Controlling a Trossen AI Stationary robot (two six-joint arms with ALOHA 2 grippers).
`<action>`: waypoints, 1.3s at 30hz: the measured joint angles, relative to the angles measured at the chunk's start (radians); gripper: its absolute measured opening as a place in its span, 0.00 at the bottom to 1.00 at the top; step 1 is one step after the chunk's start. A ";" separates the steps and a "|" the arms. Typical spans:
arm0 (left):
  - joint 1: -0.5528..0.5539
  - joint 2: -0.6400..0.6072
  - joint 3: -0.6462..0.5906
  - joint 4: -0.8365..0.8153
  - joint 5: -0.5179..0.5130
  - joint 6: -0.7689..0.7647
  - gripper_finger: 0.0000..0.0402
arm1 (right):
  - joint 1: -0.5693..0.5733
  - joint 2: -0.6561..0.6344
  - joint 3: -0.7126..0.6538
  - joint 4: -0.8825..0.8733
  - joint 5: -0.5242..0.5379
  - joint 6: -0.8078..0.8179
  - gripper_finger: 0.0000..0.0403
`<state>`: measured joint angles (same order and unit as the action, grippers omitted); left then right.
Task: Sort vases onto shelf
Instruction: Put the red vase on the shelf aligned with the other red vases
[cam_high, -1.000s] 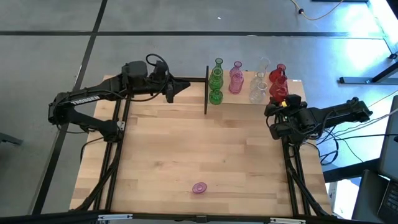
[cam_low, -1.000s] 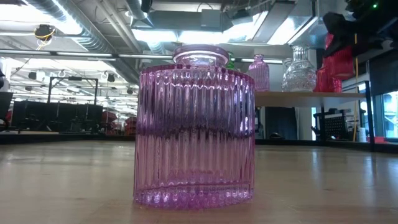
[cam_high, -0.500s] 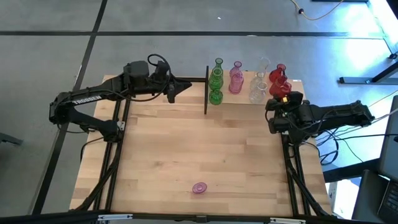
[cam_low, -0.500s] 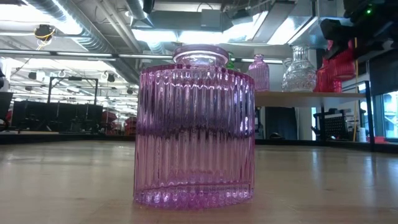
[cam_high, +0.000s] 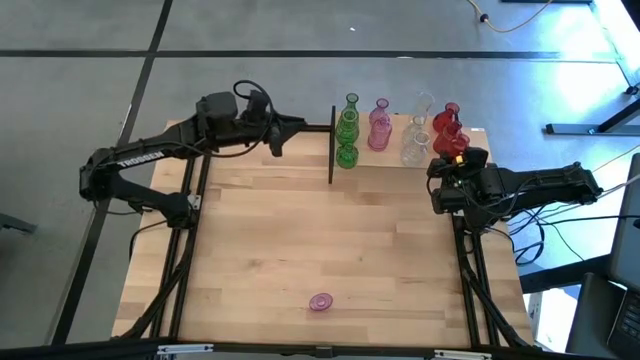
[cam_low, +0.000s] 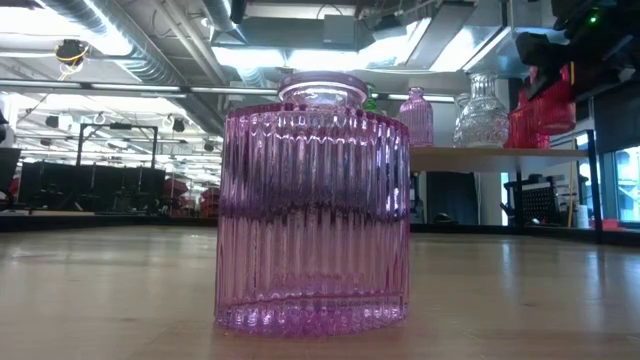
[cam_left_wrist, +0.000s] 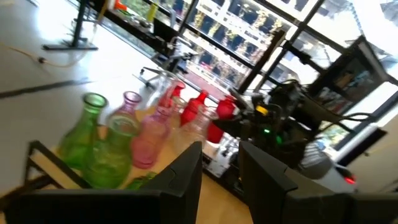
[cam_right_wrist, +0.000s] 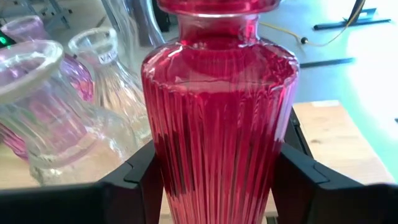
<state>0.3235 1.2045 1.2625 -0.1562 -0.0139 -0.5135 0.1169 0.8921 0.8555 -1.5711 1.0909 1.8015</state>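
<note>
Green (cam_high: 347, 130), pink (cam_high: 379, 125), clear (cam_high: 415, 140) and red (cam_high: 447, 122) vases stand on their bases in rows on the shelf (cam_high: 397, 128) at the table's far edge. My right gripper (cam_high: 453, 160) is at the shelf's right end, shut on a red ribbed vase (cam_right_wrist: 217, 124). A pink ribbed vase (cam_high: 320, 301) stands alone on the table near its front edge, filling the low view (cam_low: 312, 200). My left gripper (cam_high: 290, 130) hovers open and empty left of the shelf, pointing toward it. My right gripper pinches the red vase's ribbed body (cam_right_wrist: 168, 174) below its shoulder, one finger (cam_right_wrist: 134, 186) on each side. The fingers come from the near right side, slanting down. The vase is upright over the shelf's right end (cam_low: 530, 135); I cannot tell whether its base touches the board.
A black upright post (cam_high: 331, 145) marks the shelf's left end, close to my left gripper. The clear vases (cam_right_wrist: 106, 81) and a pink one (cam_right_wrist: 37, 106) stand right beside the held vase. The wide wooden tabletop (cam_high: 330, 230) lies between the shelf and the lone pink vase.
My right gripper has swung a little toward the table's far edge with the red vase, bringing it closer to the other red vases on the shelf. The vase has stayed upright in the hold.
</note>
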 joint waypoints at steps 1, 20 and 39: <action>0.012 0.000 0.000 -0.002 0.000 0.014 0.25 | 0.000 0.000 0.000 0.000 -0.011 0.000 0.50; 0.106 0.000 0.000 -0.055 0.029 0.184 0.25 | -0.022 0.011 0.000 -0.001 -0.011 0.000 0.50; 0.080 0.000 0.000 -0.054 0.022 0.187 0.25 | -0.093 0.131 0.000 0.018 -0.001 0.030 0.50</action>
<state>0.4038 1.2041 1.2625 -0.2104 0.0086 -0.3267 0.0235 1.0230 0.8555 -1.5532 1.0895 1.8319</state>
